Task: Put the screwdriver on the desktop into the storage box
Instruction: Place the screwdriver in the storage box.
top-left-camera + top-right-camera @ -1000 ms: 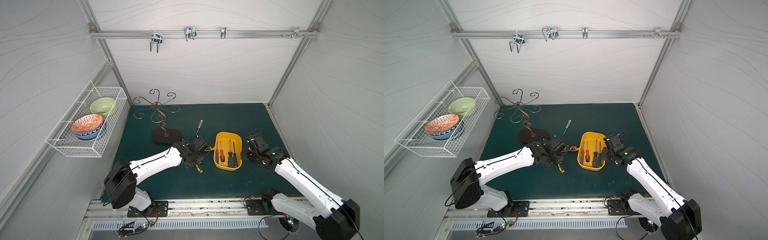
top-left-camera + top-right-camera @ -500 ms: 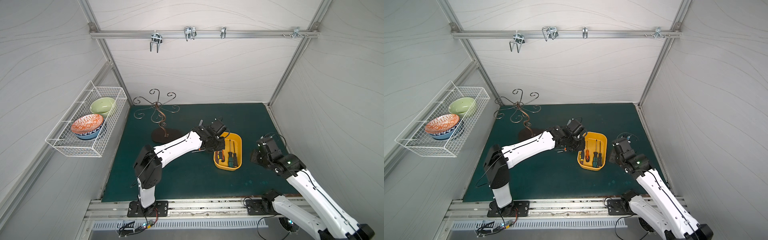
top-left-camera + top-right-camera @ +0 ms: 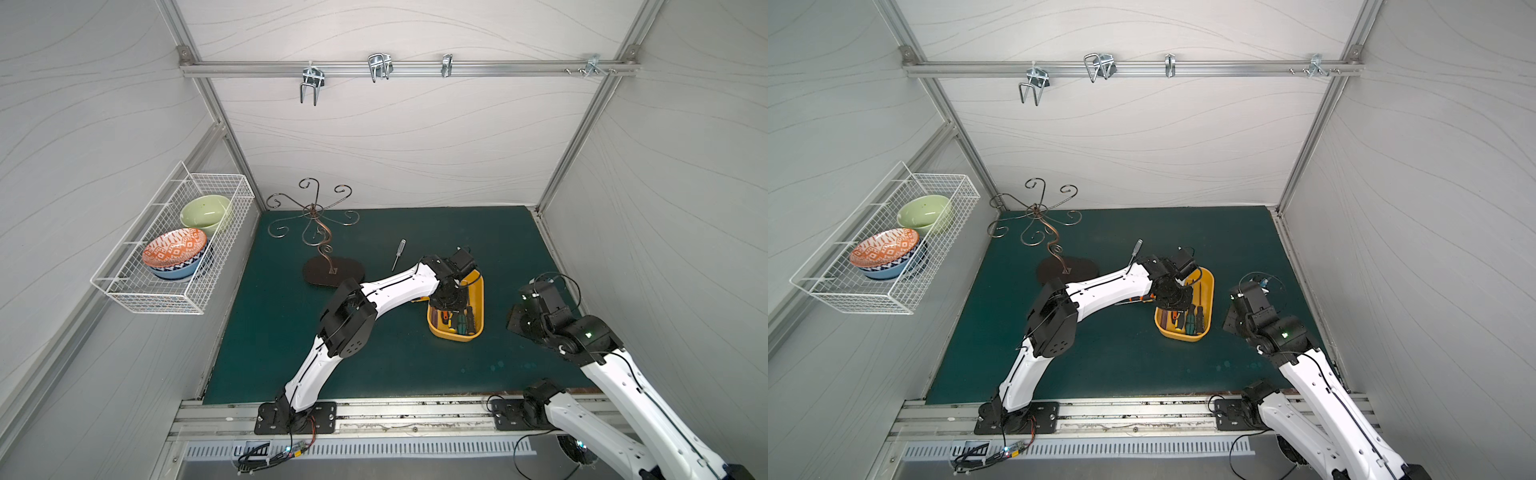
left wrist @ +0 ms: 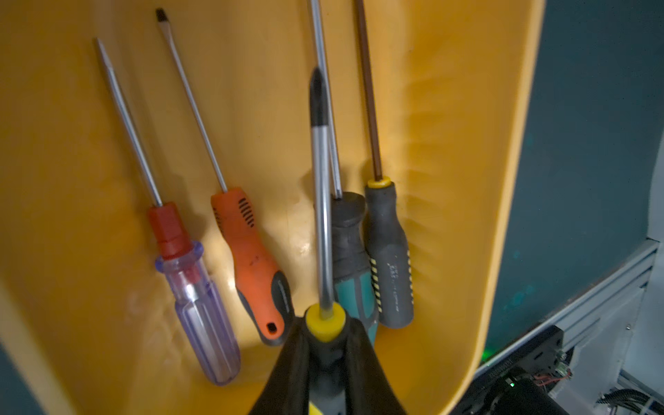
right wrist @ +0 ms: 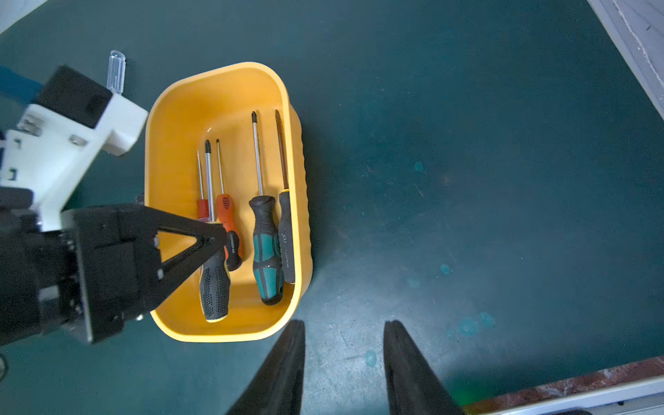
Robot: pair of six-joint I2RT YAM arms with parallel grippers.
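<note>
left hand clamped on a black-handled screwdriver over the yellow box, four other screwdrivers lying inside, right hand open above the tabletop

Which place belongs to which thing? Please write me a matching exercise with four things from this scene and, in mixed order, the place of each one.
Things:
1. dotted-grip black screwdriver
2. colourless-handled screwdriver
3. teal-handled screwdriver
4. orange patterned bowl

Places:
A. lying loose in the storage box
B. in the wire basket
C. gripped by the left gripper
D. on the desktop, outside the box

Pairs: 1-C, 2-D, 3-A, 4-B
</note>
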